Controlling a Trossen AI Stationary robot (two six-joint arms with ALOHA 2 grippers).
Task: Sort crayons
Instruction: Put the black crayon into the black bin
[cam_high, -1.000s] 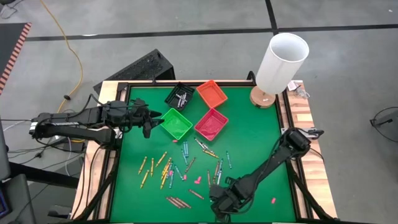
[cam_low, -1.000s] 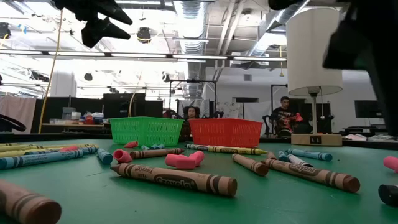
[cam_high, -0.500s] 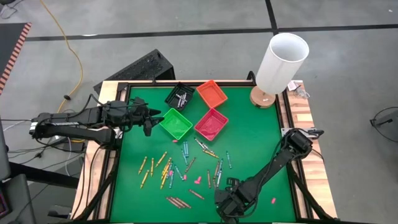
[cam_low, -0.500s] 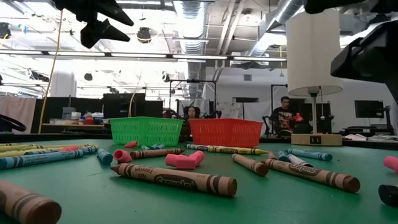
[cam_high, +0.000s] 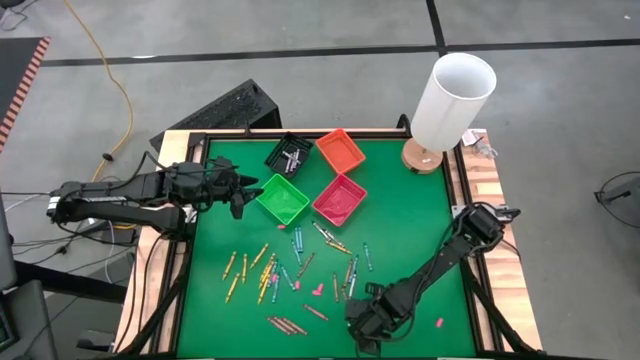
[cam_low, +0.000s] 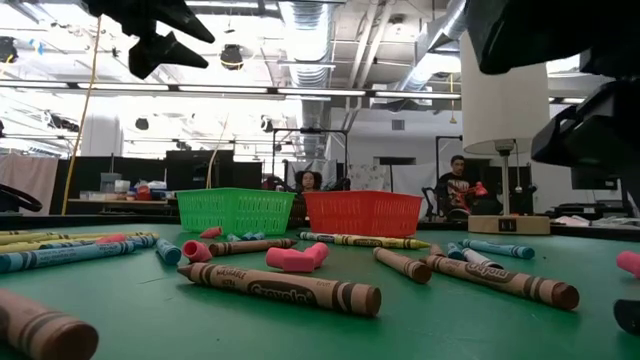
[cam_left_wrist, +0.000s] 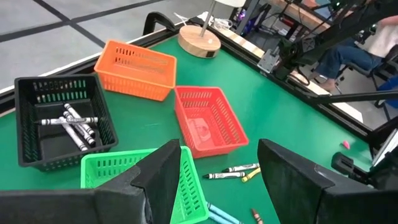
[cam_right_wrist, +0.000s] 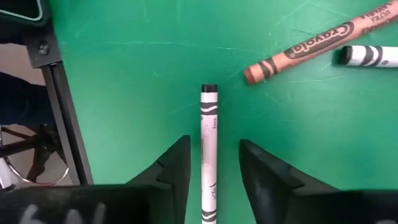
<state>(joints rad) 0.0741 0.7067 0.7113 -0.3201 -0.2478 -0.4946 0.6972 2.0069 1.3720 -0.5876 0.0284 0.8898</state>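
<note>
Crayons (cam_high: 300, 262) lay scattered over the near half of the green surface (cam_high: 410, 215), some reaching close to the green bin (cam_high: 283, 198), with small pink bits among them. That green bin sat in a diamond of four: the black bin (cam_left_wrist: 59, 118) behind it on the left held a few white crayons (cam_left_wrist: 76, 123), the orange bin (cam_high: 340, 150) stood farthest from the crayons, and the red bin (cam_high: 340, 198) was just beside the green one on the right. A lamp with a white shade (cam_high: 452, 98) stood beyond the red bin, near the surface's far right corner.

Left gripper (cam_high: 240, 193) hung just left of the green bin, above the surface, its jaws half open and holding nothing.

Right gripper (cam_high: 365, 330) was down at the near edge, far from the green bin. Its jaws stood apart, one on each side of a white crayon (cam_right_wrist: 208, 149) lying flat on the surface, not clamped on it. A brown crayon (cam_right_wrist: 305, 46) lay close by.
</note>
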